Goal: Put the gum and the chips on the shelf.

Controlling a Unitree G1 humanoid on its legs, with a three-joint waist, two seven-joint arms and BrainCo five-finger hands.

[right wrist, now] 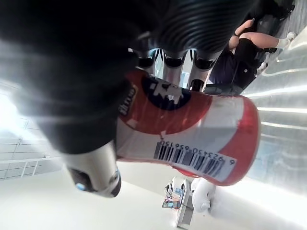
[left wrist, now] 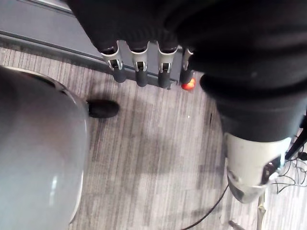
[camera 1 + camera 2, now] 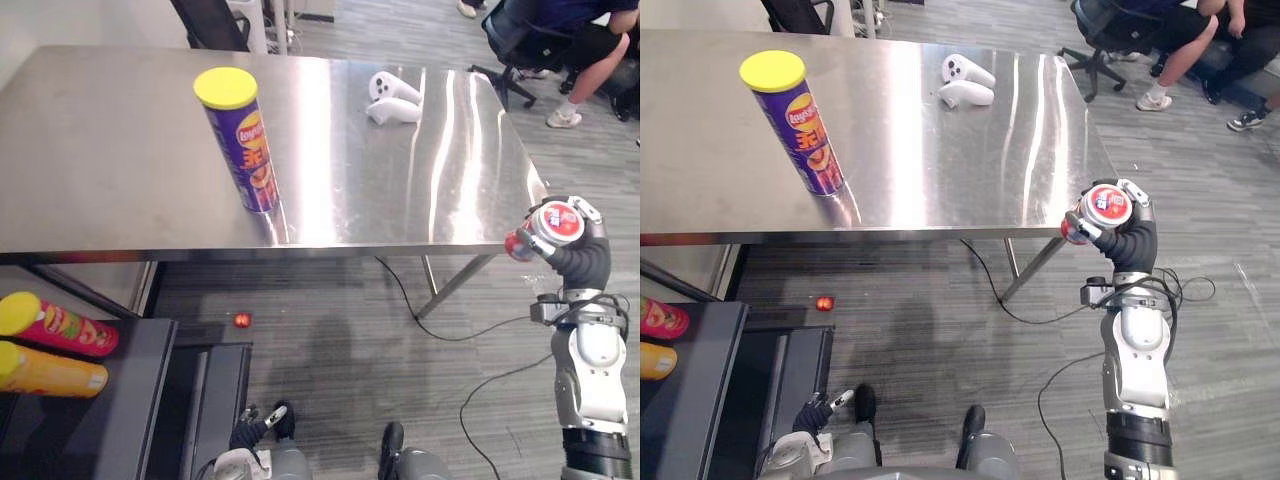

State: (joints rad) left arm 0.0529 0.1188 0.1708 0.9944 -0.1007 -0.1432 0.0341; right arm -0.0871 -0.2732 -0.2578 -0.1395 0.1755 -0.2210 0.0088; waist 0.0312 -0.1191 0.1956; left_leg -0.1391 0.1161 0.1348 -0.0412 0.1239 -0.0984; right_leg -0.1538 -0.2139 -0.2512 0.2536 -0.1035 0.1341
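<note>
A bare steel surface (image 3: 120, 150) stands on a grey striped carpet floor (image 3: 340, 370), with a person (image 3: 585, 40) seated on a chair beyond its far right corner. On the surface, towards its near edge and left of the middle, a purple can of chips (image 3: 247, 150) with a yellow lid stands upright. Well apart from it, near the far edge, two white controllers (image 3: 392, 98) lie just beside each other.

The right hand (image 3: 1127, 235) is raised just off the near right corner of the surface, at about the height of its top. Its fingers and thumb are curled round the gum (image 1: 192, 129), a red and white tub with a barcode on its side. From the head camera the tub's round top faces up and away from the surface. The tub is clear of the steel, and the hand alone carries it.

The left hand (image 2: 139, 69) hangs low beside the robot, above the carpet, with its fingers relaxed in a row and nothing in them.

At the lower left, below the level of the surface, is the dark shelf (image 3: 125, 420). Two more cans stand upright there, a red can (image 3: 60, 325) and below it an orange can (image 3: 50, 372), both with yellow lids. A small red thing (image 3: 242, 320) lies on the carpet under the near edge of the surface, close to the shelf.
</note>
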